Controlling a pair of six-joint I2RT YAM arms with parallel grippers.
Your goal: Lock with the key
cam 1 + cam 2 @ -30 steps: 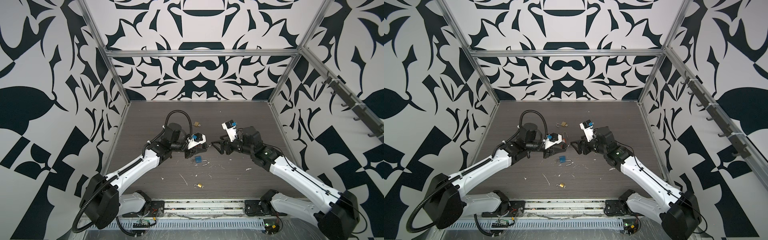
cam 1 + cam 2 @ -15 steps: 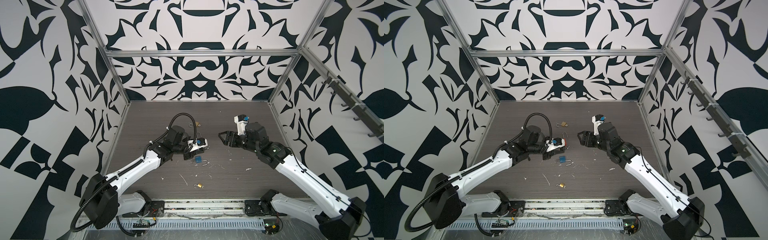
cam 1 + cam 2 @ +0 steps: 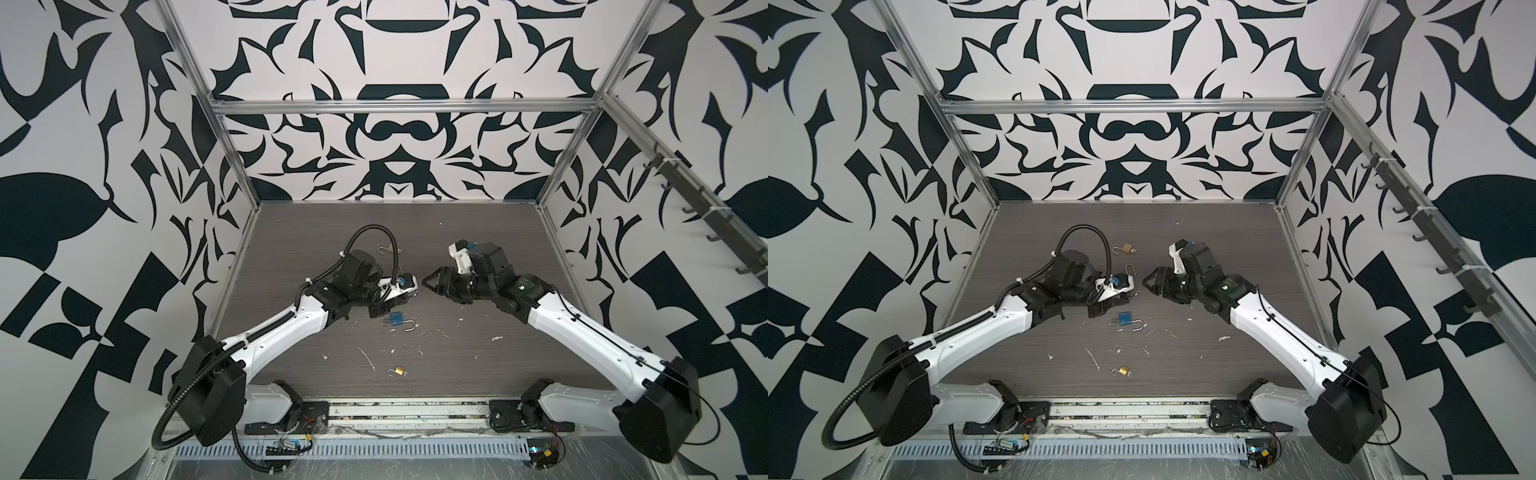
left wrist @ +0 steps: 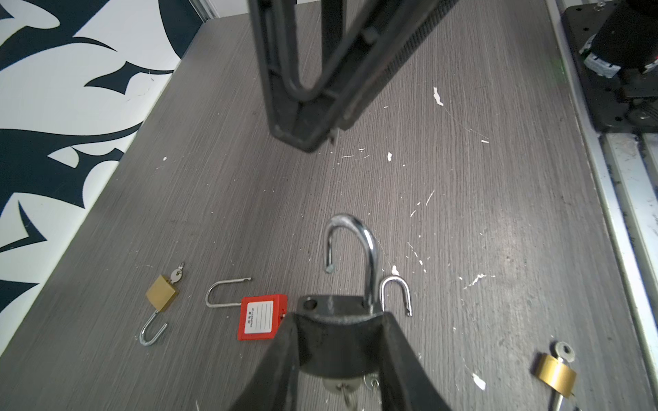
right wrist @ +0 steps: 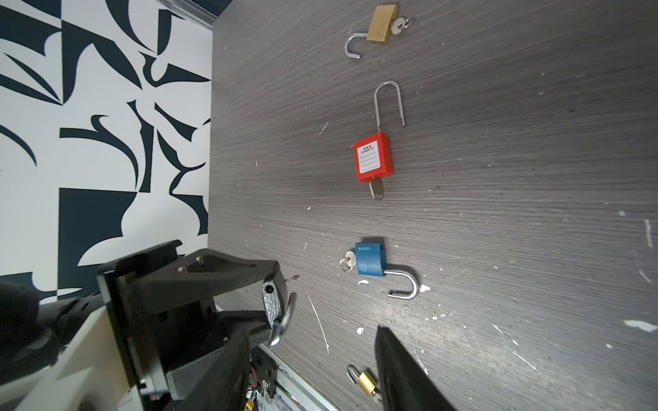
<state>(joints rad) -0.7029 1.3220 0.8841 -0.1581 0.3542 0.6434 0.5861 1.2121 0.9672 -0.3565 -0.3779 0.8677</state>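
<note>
Left wrist view: the left gripper [image 4: 340, 322] has its jaws clenched on a dark padlock [image 4: 331, 307] above the middle of the counter [image 4: 516, 220]. A key [image 4: 344, 391] sits in its base, and the open shackle [image 4: 370, 249] points lengthwise toward the right gripper [image 4: 322, 140], whose jaws are open.

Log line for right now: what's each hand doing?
left hand: shut on grey padlock, shackle open | right hand: facing it, not touching, jaws open | lock: not yet shut

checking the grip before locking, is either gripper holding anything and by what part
The left gripper holds the dark padlock by its body, with the open shackle free. The right gripper holds nothing.
</note>
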